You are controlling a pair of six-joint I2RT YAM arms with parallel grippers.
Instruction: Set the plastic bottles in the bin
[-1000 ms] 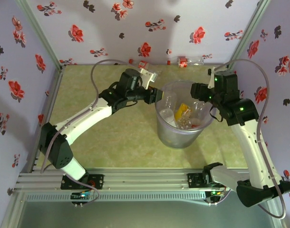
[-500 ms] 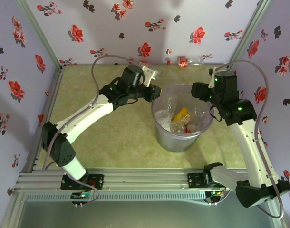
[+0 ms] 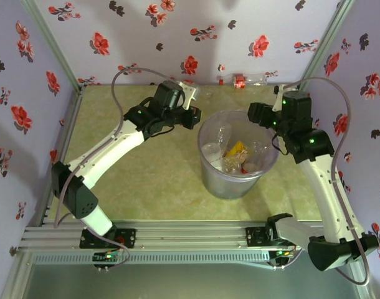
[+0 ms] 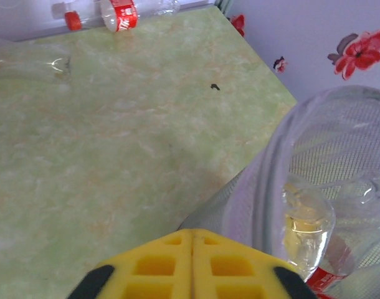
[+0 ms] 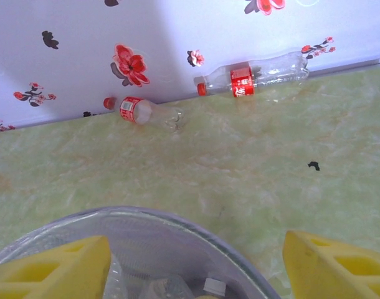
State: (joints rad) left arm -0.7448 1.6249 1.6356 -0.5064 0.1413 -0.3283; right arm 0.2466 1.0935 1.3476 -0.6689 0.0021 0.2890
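Note:
The bin (image 3: 224, 182) stands at mid-table with several plastic bottles inside, among them a yellow one (image 3: 237, 149) and clear ones (image 3: 213, 151). My left gripper (image 3: 194, 117) sits just outside the bin's left rim (image 4: 269, 187), its yellow pads (image 4: 191, 235) shut with nothing between them. My right gripper (image 3: 253, 115) hovers over the bin's far right rim (image 5: 177, 219), open and empty, with fingers (image 5: 56, 266) set wide apart. Two clear bottles with red labels lie against the back wall: a long one (image 5: 252, 77) and a short one (image 5: 146, 111).
The bottles by the back wall have red caps. The short clear bottle (image 4: 28, 63) lies on the green table beyond my left gripper. Flowered walls close the table at the back and both sides. A small dark speck (image 5: 313, 165) marks the tabletop.
My left gripper has shut and drawn back leftward off the bin's rim. The bin has shifted slightly left. My right gripper has opened wider.

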